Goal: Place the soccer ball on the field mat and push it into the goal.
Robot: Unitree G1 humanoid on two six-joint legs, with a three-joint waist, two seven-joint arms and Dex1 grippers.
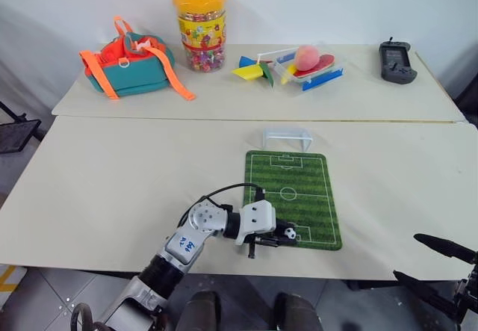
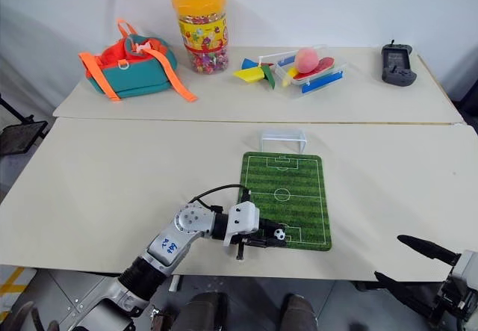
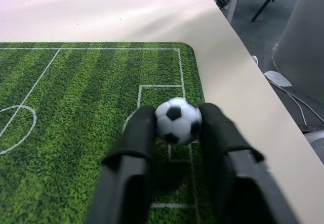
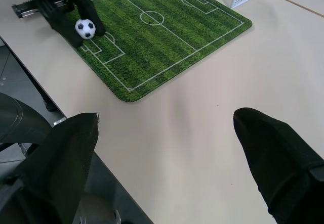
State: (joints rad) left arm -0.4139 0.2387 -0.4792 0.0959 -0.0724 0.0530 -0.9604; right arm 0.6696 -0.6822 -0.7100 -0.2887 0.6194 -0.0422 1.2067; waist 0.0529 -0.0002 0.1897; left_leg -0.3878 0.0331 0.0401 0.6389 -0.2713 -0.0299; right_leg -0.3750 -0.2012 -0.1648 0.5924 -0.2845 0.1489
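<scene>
While the left gripper (image 3: 174, 125) reaches in over the near end of the field mat (image 1: 291, 196), the soccer ball (image 3: 177, 120) sits pinched between its two black fingers. Beyond the mat's far end stands the goal (image 1: 287, 136). Right gripper (image 4: 167, 158) hangs spread wide off the table's (image 1: 112, 189) near right edge.

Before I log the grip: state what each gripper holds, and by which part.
The left gripper has the soccer ball between its two fingertips, by its opposite sides, over the near end of the field mat. The right gripper is open, holding nothing.
</scene>
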